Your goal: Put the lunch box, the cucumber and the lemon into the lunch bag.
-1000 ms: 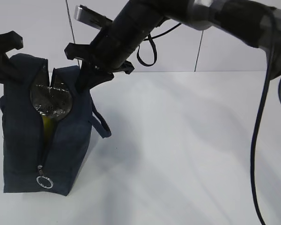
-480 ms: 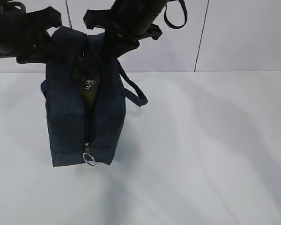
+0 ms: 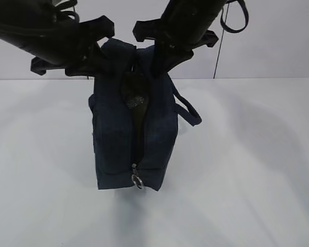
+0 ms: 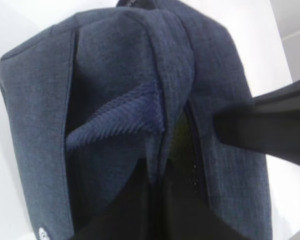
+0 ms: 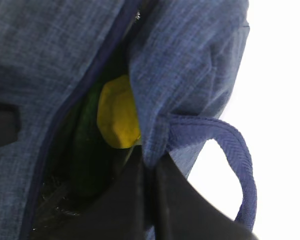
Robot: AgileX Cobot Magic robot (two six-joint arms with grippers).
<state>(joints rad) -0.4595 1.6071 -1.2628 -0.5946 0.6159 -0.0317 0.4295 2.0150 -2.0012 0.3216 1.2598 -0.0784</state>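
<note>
The navy lunch bag (image 3: 116, 139) hangs just above the middle of the table, its zipper open down to the silver ring pull (image 3: 138, 181). My left gripper (image 3: 102, 55) is shut on the left lip of the bag's mouth, and my right gripper (image 3: 159, 57) is shut on the right lip. In the left wrist view the left gripper (image 4: 157, 187) pinches a fold of the lunch bag (image 4: 115, 75). In the right wrist view the right gripper (image 5: 150, 175) pinches the lunch bag (image 5: 190, 60); the yellow lemon (image 5: 117, 112) and dark cucumber (image 5: 87, 155) lie inside. The lunch box shows through the open zipper.
A loop handle (image 3: 188, 110) hangs off the bag's right side, seen also as the handle (image 5: 237, 155) in the right wrist view. White table (image 3: 247, 170) spreads on all sides, with a white wall behind. Both black arms meet at the bag's mouth.
Both grippers have carried the bag from the left edge of the table rightward to the middle, keeping their hold on its mouth. The mouth looks narrower now.
</note>
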